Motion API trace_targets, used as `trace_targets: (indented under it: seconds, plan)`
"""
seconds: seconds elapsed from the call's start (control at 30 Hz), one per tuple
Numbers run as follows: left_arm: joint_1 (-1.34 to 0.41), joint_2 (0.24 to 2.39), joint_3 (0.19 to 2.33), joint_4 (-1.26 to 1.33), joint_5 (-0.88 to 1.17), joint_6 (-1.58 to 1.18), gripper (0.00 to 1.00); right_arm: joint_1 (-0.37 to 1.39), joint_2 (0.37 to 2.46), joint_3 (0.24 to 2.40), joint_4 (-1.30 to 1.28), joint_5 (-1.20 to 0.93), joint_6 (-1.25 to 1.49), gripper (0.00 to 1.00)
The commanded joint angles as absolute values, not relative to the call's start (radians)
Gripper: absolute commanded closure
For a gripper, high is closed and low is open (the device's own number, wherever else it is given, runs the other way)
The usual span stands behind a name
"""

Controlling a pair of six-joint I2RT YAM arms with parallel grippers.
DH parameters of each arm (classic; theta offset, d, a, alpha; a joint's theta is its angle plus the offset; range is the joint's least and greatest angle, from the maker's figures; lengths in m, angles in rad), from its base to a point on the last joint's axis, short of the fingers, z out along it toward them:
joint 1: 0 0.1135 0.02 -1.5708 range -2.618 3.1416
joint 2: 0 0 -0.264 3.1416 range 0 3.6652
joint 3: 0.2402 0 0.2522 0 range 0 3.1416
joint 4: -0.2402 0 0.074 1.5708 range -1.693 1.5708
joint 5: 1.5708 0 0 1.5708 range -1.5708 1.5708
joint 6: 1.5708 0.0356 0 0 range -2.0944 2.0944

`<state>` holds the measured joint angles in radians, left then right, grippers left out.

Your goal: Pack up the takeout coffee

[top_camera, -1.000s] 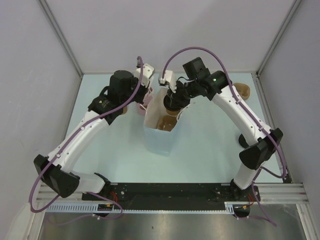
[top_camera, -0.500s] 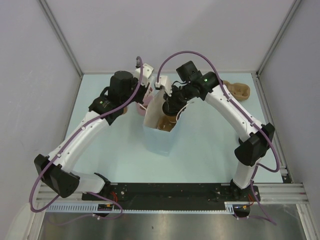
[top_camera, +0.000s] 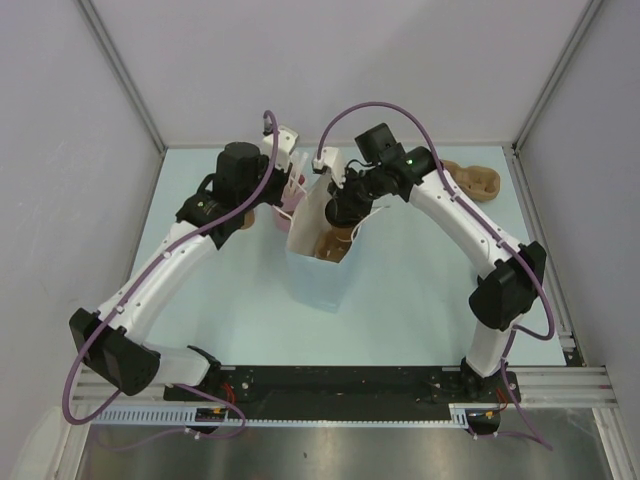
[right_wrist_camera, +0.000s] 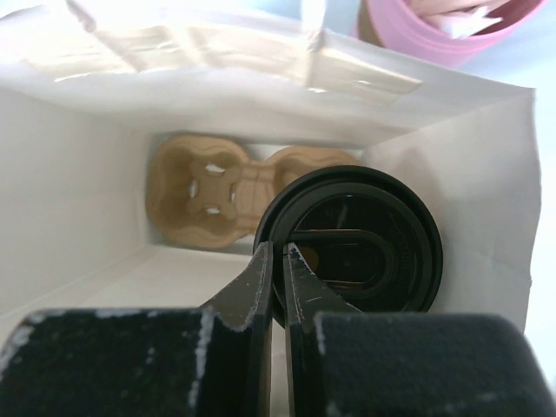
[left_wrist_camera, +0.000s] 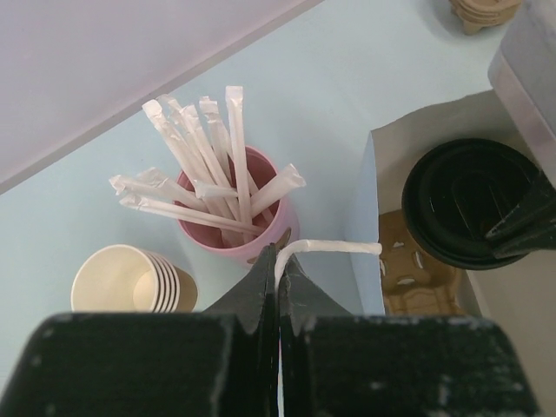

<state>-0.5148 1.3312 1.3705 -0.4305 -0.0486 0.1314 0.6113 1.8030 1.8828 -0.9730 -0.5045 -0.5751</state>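
**A:** Where is the takeout coffee (right_wrist_camera: 352,239) sitting right now?

**B:** It is hanging inside the paper bag (top_camera: 315,275), black lid up. It is covering one well of the cup carrier (right_wrist_camera: 204,187), which is lying on the bag's floor. The right end effector (right_wrist_camera: 278,261) is reaching in through the bag's mouth. Its fingers are nearly pressed together and are pinching the lid's rim at one edge.

**A:** Is the cup touching the carrier?

**B:** I cannot tell. The lid is hiding the cup's body and the well under it.

**A:** And what is the other arm doing?

**B:** The left end effector (left_wrist_camera: 278,265) is clamping the bag's white handle (left_wrist_camera: 334,248), jaws pressed tight on it, and is holding that wall upright. Just outside that wall a pink cup (left_wrist_camera: 287,230) of wrapped straws (left_wrist_camera: 208,156) is standing. A stack of tan cups (left_wrist_camera: 130,278) is sitting near it on the bench (top_camera: 420,290). Spare carriers (top_camera: 480,180) are lying well apart at the far right.

**A:** So how should this step go?

**B:** I am judging it as the lowering into the well. A rim pinch is gripping only the lid, so the arm should be descending slowly and straight, with no sideways drag that could be prying the lid loose. The cup should be staying centred over the hidden well and clear of the bag's walls. The left end effector should be holding the handle steady, so the mouth is not collapsing onto the right wrist. The fingers should be parting only once the cup is resting firmly.
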Motion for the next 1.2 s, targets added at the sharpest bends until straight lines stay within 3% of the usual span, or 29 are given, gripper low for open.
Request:
trace_targets:
  seconds: [0.0,1.17]
  plan:
    - [-0.506,1.287,1.364,-0.397,-0.040,0.106,1.00,0.606,1.805,1.893,-0.871,-0.503,-0.546,1.00]
    - [-0.502,1.295,1.365,-0.397,-0.028,0.100,1.00,0.618,1.977,1.853,-0.925,-0.479,-0.569,1.00]
